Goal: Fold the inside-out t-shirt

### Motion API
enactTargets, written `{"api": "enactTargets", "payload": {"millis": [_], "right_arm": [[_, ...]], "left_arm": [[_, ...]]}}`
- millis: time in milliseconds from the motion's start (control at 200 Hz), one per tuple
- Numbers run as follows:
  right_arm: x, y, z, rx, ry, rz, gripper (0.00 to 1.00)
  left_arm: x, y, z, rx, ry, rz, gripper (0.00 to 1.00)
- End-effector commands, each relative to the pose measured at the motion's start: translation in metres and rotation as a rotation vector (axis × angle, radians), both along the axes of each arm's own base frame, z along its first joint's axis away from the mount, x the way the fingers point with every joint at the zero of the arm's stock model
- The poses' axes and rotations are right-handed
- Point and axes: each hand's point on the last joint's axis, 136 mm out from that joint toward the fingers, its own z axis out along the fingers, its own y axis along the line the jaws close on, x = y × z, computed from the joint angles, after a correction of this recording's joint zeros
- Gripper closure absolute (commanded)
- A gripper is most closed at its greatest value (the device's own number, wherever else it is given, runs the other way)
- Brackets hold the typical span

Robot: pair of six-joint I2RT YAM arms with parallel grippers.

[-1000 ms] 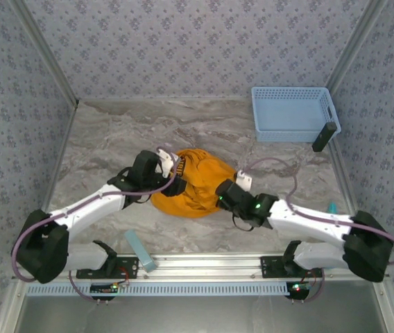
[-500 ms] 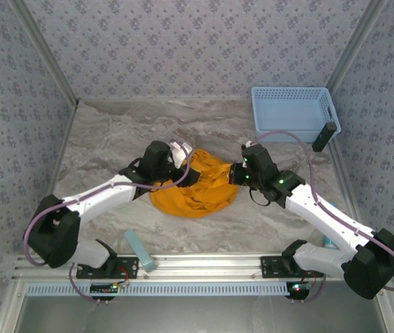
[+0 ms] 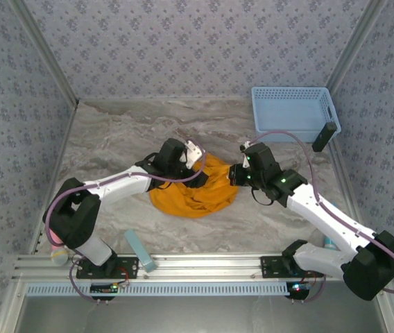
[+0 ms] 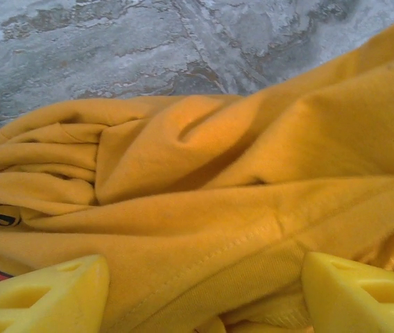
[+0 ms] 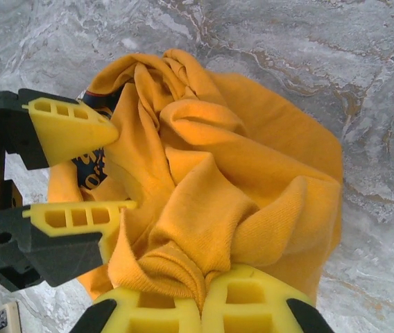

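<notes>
While right gripper (image 5: 200, 300) pinches t-shirt (image 5: 252, 159), lettering (image 5: 90, 171) half-buried

The inside-out t-shirt (image 3: 193, 191) lies bunched at the centre of the tabletop (image 3: 114, 142), with the left claw (image 3: 195, 154) above its middle and the right claw (image 3: 233, 175) at its right edge. The basket (image 3: 291, 137) stands in the far right corner, well apart from the t-shirt. A flat block (image 3: 140, 250) lies near the front edge, before the t-shirt and to its left.
</notes>
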Motion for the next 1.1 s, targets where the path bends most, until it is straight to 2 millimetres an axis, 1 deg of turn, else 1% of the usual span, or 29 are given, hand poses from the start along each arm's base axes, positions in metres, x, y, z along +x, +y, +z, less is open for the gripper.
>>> {"api": "enactTargets", "payload": {"millis": [0, 175, 240, 350, 500, 605, 675, 760, 825, 964, 1049, 1094], "right_arm": [[-0.003, -0.002, 0.007, 0.011, -0.010, 0.023, 1.00], [-0.003, -0.003, 0.006, 0.013, -0.003, 0.035, 1.00], [-0.004, -0.002, 0.006, 0.021, 0.001, 0.042, 1.00], [-0.005, 0.002, 0.005, 0.034, 0.006, 0.059, 1.00], [-0.006, 0.007, 0.005, 0.062, 0.015, 0.068, 1.00], [-0.007, 0.009, 0.008, 0.071, 0.012, 0.078, 1.00], [-0.008, 0.008, 0.009, 0.073, 0.011, 0.073, 1.00], [-0.010, 0.008, 0.011, 0.076, 0.010, 0.077, 1.00], [-0.011, 0.008, 0.012, 0.079, 0.009, 0.078, 1.00], [-0.013, 0.011, 0.022, 0.110, -0.003, 0.085, 1.00], [-0.013, 0.010, 0.027, 0.100, -0.019, 0.085, 1.00], [-0.011, 0.005, 0.026, 0.079, -0.026, 0.069, 1.00]], "left_arm": [[-0.015, -0.006, 0.006, -0.032, 0.022, -0.089, 0.26], [-0.025, -0.001, 0.020, -0.120, 0.046, -0.128, 0.25], [-0.027, 0.001, 0.019, -0.106, 0.040, -0.140, 0.25], [-0.011, 0.008, 0.007, -0.035, 0.029, -0.064, 0.25], [0.009, 0.006, -0.004, 0.021, 0.016, -0.015, 0.25], [0.035, 0.017, -0.013, 0.086, -0.046, 0.107, 0.25], [0.050, 0.025, -0.009, 0.097, -0.100, 0.191, 0.26], [0.057, 0.027, 0.000, 0.073, -0.124, 0.225, 0.26], [0.064, 0.032, -0.001, 0.071, -0.109, 0.263, 0.27], [0.076, 0.049, -0.017, 0.094, -0.024, 0.336, 0.30], [0.078, 0.060, -0.027, 0.120, -0.001, 0.361, 0.37], [0.079, 0.067, -0.030, 0.135, 0.004, 0.378, 0.42]]}}
